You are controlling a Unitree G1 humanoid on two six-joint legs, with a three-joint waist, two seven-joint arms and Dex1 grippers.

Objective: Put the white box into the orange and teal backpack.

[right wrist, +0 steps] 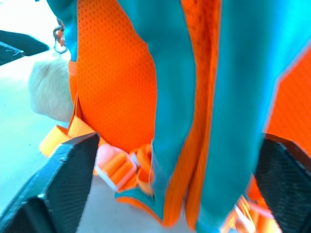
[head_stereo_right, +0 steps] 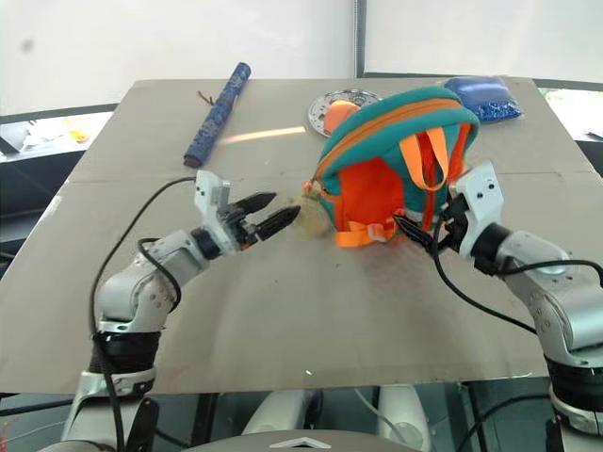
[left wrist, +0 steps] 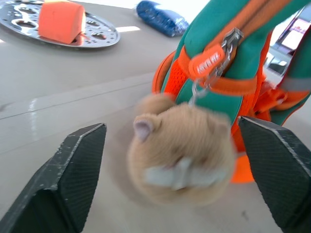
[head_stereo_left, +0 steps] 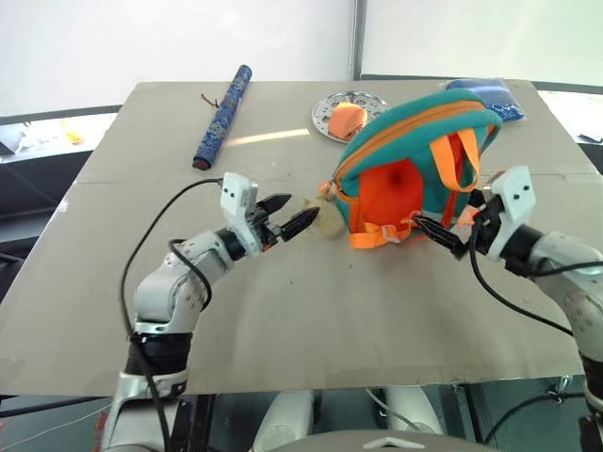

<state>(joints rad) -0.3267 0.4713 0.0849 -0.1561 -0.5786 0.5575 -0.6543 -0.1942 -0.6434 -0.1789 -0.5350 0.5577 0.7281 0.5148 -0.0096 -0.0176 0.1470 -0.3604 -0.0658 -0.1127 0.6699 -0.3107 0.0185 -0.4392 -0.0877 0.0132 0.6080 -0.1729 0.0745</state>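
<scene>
**Left eye view: both my pincers wide, either side of the backpack**

Left eye view shows the small orange and teal backpack [head_stereo_left: 415, 160] standing on the pale grey desk [head_stereo_left: 283, 311], its zip closed; the white box cannot be seen, so I cannot tell where it lies; my left pincer [head_stereo_left: 287, 217] gapes wide, just beside the beige plush cat charm [left wrist: 182, 155] hanging from the zip pull; my right pincer [head_stereo_left: 443, 235] also stands wide, holding nothing, near the orange straps; behind sit a round metal plate [head_stereo_left: 330, 108] and a blue rolled tube [head_stereo_left: 221, 118].
</scene>
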